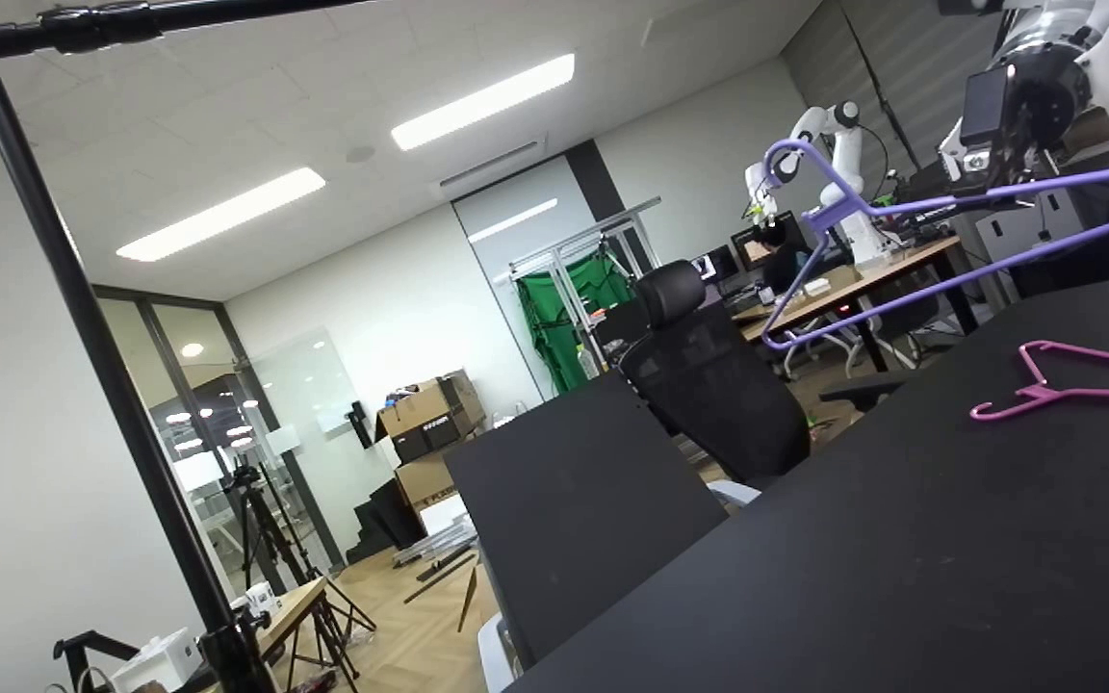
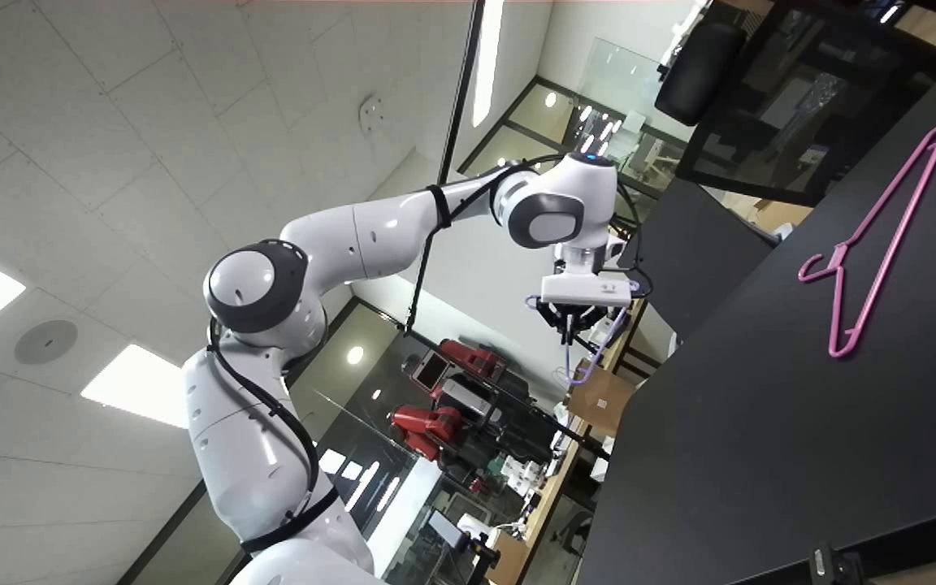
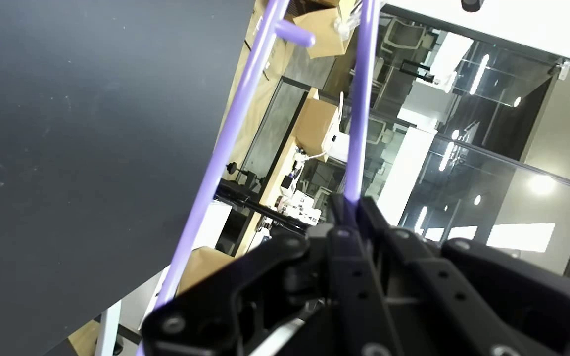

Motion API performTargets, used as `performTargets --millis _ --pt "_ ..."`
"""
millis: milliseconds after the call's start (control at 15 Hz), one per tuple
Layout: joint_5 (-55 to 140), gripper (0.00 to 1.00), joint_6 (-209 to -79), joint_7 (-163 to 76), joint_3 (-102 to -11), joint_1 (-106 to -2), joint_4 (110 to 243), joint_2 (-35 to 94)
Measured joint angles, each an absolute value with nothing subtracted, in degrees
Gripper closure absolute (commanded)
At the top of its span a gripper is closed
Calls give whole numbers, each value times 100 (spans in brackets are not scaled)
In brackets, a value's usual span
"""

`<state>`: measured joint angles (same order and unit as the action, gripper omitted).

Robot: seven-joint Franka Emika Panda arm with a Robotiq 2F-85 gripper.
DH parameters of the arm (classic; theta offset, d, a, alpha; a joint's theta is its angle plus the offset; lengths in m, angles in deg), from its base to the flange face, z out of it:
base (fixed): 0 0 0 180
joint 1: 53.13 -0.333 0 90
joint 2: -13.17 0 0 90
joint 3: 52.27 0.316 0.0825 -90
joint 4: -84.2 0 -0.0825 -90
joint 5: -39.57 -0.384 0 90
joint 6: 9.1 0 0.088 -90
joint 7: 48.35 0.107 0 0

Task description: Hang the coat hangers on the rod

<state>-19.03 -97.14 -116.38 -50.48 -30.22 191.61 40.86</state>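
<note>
Currently, we are observing the gripper (image 3: 352,205) with its jaws drawn together on one bar of the purple hanger (image 3: 360,99); the wrist view is resolving this grip most clearly. In an exterior view, we are seeing that hanger's hook (image 1: 791,144) raised clear of the black table (image 1: 853,577), the black rod (image 1: 208,12) standing well apart from it, and the frame edge cropping the pink hanger (image 1: 1042,392). In an exterior view, we are viewing the white arm (image 2: 354,244), the pink hanger lying complete on the table, and the gripper partly hiding the purple hanger.
</note>
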Motion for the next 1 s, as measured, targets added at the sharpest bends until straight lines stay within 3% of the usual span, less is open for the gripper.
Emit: performTargets --millis 267,333,1000 --pt "-1901 92 -9710 -11637 -5051 -3022 19157 4089" --pt "-1901 98 -9710 -11637 -5052 -3022 19157 4089" --pt "-2419 98 -8918 -11846 -5393 -3457 18722 3954"
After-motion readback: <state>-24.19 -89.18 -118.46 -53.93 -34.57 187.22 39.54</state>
